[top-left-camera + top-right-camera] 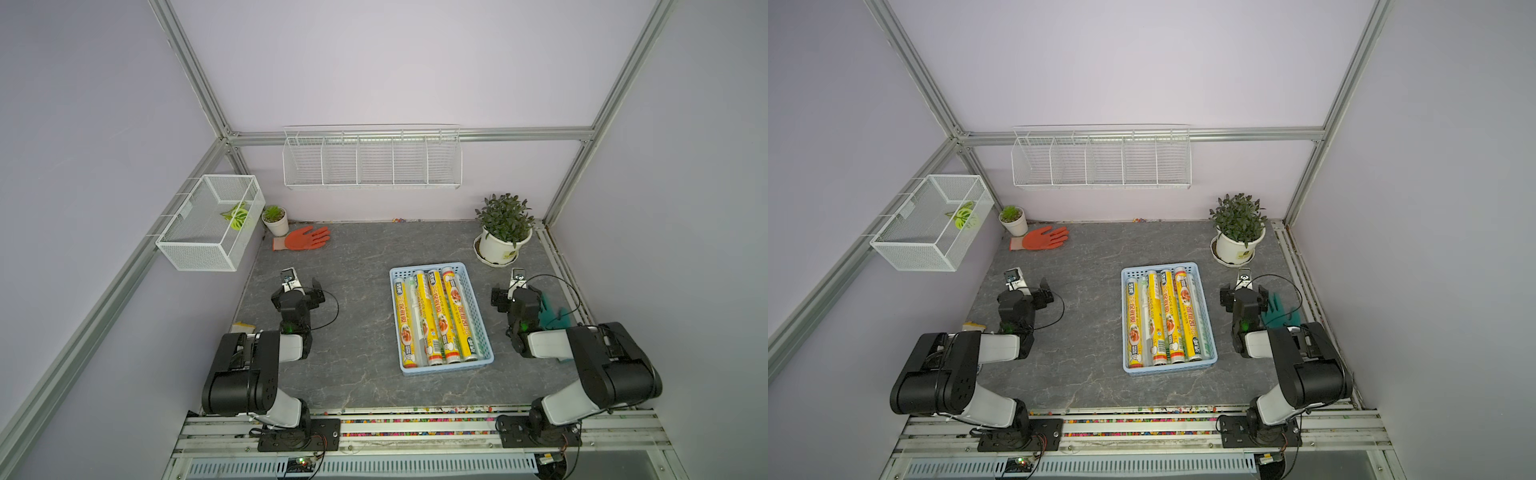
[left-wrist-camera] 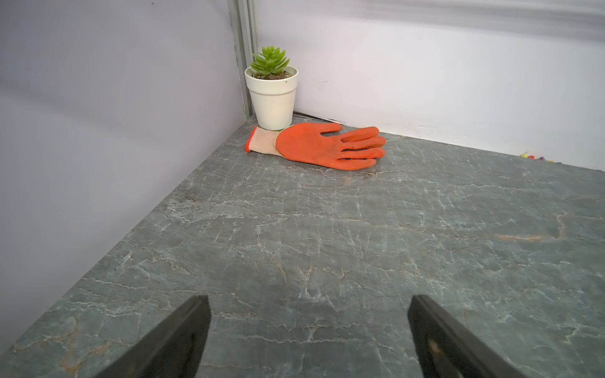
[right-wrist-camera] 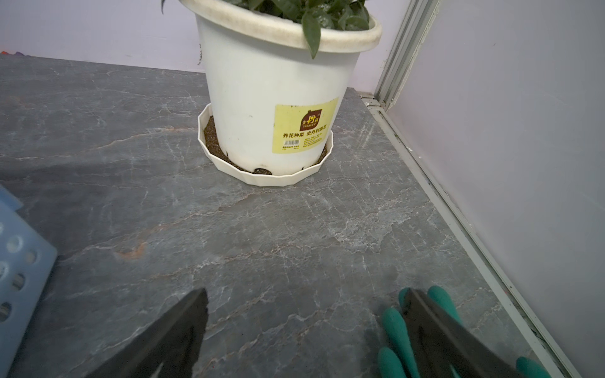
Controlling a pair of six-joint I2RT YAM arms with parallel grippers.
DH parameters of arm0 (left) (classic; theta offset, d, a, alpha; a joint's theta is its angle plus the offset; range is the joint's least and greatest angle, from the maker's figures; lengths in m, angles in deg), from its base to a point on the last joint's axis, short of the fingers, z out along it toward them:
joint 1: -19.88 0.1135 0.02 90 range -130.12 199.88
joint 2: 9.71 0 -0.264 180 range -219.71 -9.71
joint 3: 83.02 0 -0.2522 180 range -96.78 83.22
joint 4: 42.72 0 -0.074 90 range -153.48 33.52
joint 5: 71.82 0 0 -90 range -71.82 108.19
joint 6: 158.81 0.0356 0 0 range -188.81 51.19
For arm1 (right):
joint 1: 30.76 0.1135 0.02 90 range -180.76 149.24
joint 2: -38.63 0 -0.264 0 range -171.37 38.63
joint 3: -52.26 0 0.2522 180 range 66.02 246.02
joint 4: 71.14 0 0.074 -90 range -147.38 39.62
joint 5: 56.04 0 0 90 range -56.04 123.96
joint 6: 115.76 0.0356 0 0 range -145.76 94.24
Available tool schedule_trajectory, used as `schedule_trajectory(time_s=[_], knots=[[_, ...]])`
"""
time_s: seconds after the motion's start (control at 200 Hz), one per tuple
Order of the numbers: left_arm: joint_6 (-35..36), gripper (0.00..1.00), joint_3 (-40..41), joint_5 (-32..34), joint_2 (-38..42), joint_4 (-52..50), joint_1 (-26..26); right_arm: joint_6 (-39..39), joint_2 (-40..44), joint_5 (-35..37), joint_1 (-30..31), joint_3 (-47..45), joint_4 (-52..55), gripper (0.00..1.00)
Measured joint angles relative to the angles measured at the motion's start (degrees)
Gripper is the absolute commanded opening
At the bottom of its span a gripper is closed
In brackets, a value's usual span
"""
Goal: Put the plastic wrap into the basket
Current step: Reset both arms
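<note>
Left gripper [image 2: 309, 299] gapes wide, empty, at frame bottom; right gripper [image 3: 304, 293] likewise, one finger overlapping the glove [image 3: 396, 324].

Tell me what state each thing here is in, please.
rolls: lying side by side in the basket.
basket: flat on the table, holding rolls.
left gripper: open, holding nothing.
right gripper: open, holding nothing.
orange glove: lying flat on the table.
green glove: lying on the table, partly hidden.

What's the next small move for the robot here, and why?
Probably bring the open, empty left end effector toward the yellow thing half hidden beside the left arm: it might be a leftover roll, though I can't tell. The visible rolls lie in the basket.
</note>
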Motion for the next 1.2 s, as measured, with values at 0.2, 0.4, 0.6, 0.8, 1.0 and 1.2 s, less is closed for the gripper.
schedule_trajectory(time_s=[0.2,0.4,0.6,0.8,1.0,1.2], knots=[[-0.15,1.00,0.00,-0.09,0.02,-0.04,0.00,0.00,0.00,0.02,0.00,0.00,0.15,0.98],[-0.13,1.00,0.00,-0.24,0.02,-0.04,0.00,0.00,0.00,0.02,-0.04,0.00,0.15,0.98],[-0.13,1.00,0.00,-0.24,0.02,-0.07,0.00,0.02,0.00,0.00,-0.04,0.00,0.15,0.98],[-0.13,1.00,0.00,-0.24,0.02,-0.07,0.00,0.00,0.00,0.02,-0.04,0.00,0.15,0.98],[0.90,1.00,0.04,-2.99,0.07,0.07,0.11,0.00,0.00,0.00,-0.04,0.00,0.15,0.99],[2.36,1.00,1.79,-8.70,0.74,1.42,0.66,0.00,0.00,0.02,-0.04,0.00,0.15,0.98]])
